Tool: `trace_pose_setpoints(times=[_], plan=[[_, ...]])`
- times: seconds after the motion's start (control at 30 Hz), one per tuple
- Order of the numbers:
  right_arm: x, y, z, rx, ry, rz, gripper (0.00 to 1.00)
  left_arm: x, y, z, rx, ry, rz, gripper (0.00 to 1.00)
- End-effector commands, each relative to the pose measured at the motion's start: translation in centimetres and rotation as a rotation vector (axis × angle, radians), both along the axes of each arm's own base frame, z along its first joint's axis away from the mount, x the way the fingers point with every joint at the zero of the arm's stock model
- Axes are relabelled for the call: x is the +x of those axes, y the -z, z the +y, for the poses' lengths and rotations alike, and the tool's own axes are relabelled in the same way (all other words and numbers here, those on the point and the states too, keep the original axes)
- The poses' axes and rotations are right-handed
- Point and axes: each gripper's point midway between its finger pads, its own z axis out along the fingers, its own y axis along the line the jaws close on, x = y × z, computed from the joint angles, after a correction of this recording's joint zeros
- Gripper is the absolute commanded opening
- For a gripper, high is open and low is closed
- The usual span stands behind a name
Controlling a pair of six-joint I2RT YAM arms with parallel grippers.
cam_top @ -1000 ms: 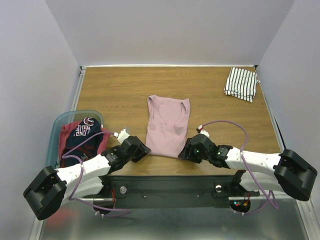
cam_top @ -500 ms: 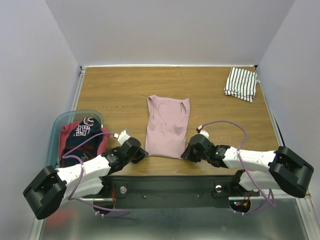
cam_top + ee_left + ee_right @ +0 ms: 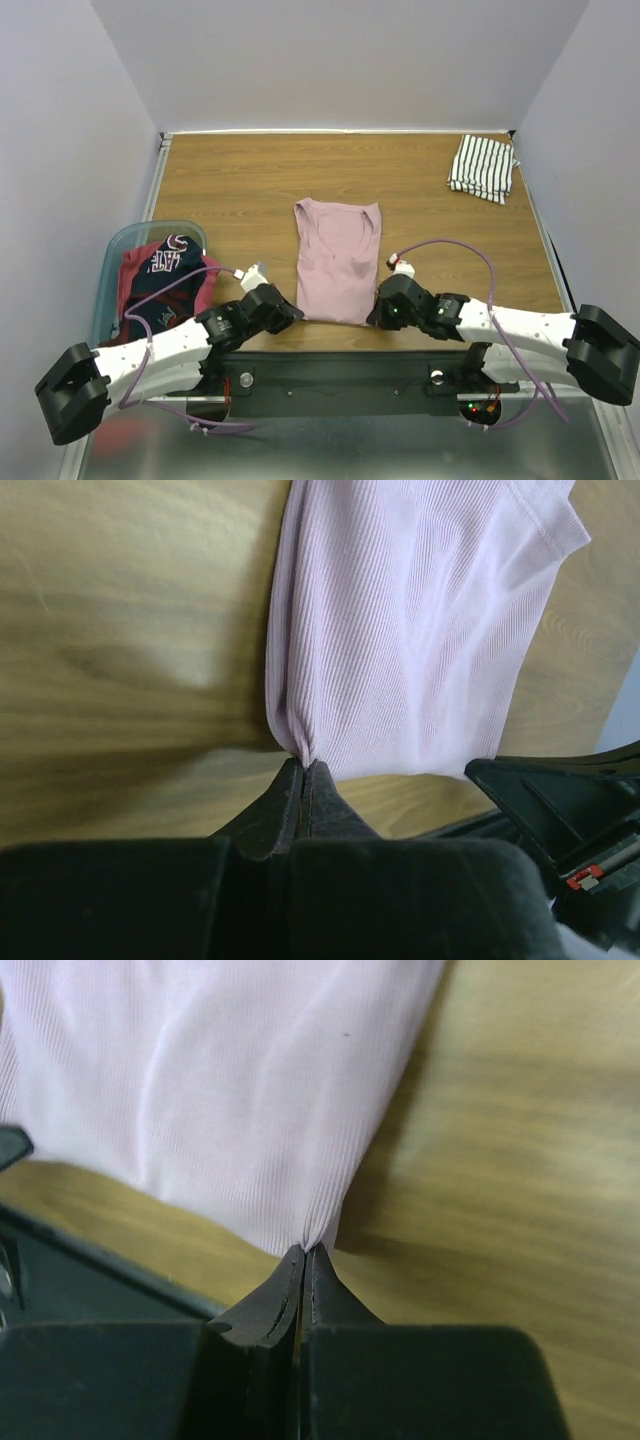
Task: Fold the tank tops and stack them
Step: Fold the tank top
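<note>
Closed left end effector [image 3: 303, 769] and right end effector [image 3: 306, 1252] from open onto the two near hem corners of the dusty pink tank top [image 3: 338, 260], lying flat mid-bench [image 3: 240, 180], probably readying the hem for folding toward the neckline.

- Left arm [image 3: 170, 345], right arm [image 3: 520, 325]: white link shells dotted with small dark screws, black joint housings.
- Big blocky black joint at outer end of each arm, left [image 3: 68, 392] and right [image 3: 605, 352].
- Purple cable looped along each arm, left [image 3: 200, 270] and right [image 3: 445, 242], ending in white plug [image 3: 253, 273] near wrist.
- Green light [image 3: 395, 309] glowed on right wrist housing.
- Left hand [image 3: 303, 765], right hand [image 3: 305, 1250]: matte black, wedge-shaped fingers tapering to thin tips.
- Black mounting plate [image 3: 340, 375] between bases, with round silver bolts [image 3: 246, 379].
- Red and green lights [image 3: 478, 408] by right base.
</note>
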Motion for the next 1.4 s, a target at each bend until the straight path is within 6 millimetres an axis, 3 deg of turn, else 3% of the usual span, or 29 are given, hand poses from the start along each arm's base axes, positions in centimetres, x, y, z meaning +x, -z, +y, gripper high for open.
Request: trace_pose_setpoints(times=[0.0, 0.17, 0.23, 0.3, 0.43, 0.5, 0.6, 0.63, 0.9, 1.03, 1.17, 1.2, 1.23, 1.27, 1.3, 1.33, 1.37], plan=[[-2.5, -1.5, 1.3, -0.005, -0.069, -0.022, 0.00, -2.0, 0.1, -0.4, -0.014, 0.015, 0.036, 0.00], [-6.4, -2.9, 3.5, -0.012, -0.154, -0.040, 0.00, -4.2, -1.6, -1.4, -0.026, 0.047, 0.045, 0.00], [-6.3, -3.4, 3.5, -0.034, -0.142, -0.060, 0.00, -4.2, -3.5, -2.0, -0.046, 0.036, 0.025, 0.00], [-5.4, -5.1, 3.8, -0.022, -0.116, -0.107, 0.00, -4.4, -4.5, -2.1, -0.034, 0.044, 0.009, 0.00], [-3.3, -8.1, 3.4, -0.032, -0.048, -0.210, 0.00, -2.6, -8.2, -2.4, -0.064, -0.003, -0.087, 0.00], [-2.3, -9.8, 3.7, -0.024, -0.022, -0.251, 0.01, -1.9, -9.0, -2.6, -0.065, -0.017, -0.126, 0.00], [-0.9, -10.2, 3.4, -0.055, -0.002, -0.272, 0.01, -0.4, -10.7, -3.2, -0.063, -0.026, -0.190, 0.00], [-0.4, -10.4, 3.4, -0.063, 0.000, -0.279, 0.00, 0.7, -11.8, -3.4, -0.082, -0.048, -0.210, 0.00], [4.3, -12.0, 1.4, -0.099, 0.079, -0.305, 0.00, 6.1, -13.8, -4.5, -0.076, -0.065, -0.294, 0.00], [6.1, -11.8, 0.6, -0.110, 0.079, -0.291, 0.00, 8.8, -15.1, -4.9, -0.067, -0.074, -0.329, 0.00], [8.6, -11.8, -0.1, -0.079, 0.095, -0.284, 0.00, 12.5, -16.7, -6.5, -0.070, -0.067, -0.372, 0.00], [10.1, -11.7, -1.3, -0.077, 0.134, -0.280, 0.00, 13.8, -17.0, -6.2, -0.069, -0.087, -0.381, 0.00], [10.9, -11.4, -0.9, -0.058, 0.107, -0.266, 0.00, 14.7, -17.2, -6.4, -0.070, -0.080, -0.388, 0.00], [11.9, -11.0, -1.3, -0.047, 0.113, -0.252, 0.00, 16.3, -19.0, -6.9, -0.100, -0.088, -0.424, 0.00], [14.1, -10.4, -3.3, -0.048, 0.174, -0.233, 0.00, 17.8, -17.5, -7.4, -0.063, -0.077, -0.405, 0.00], [15.3, -9.5, -3.2, -0.023, 0.154, -0.204, 0.00, 20.7, -17.5, -8.1, -0.069, -0.074, -0.406, 0.00], [17.3, -8.6, -5.3, -0.022, 0.214, -0.179, 0.00, 22.1, -17.3, -8.7, -0.064, -0.061, -0.403, 0.00]])
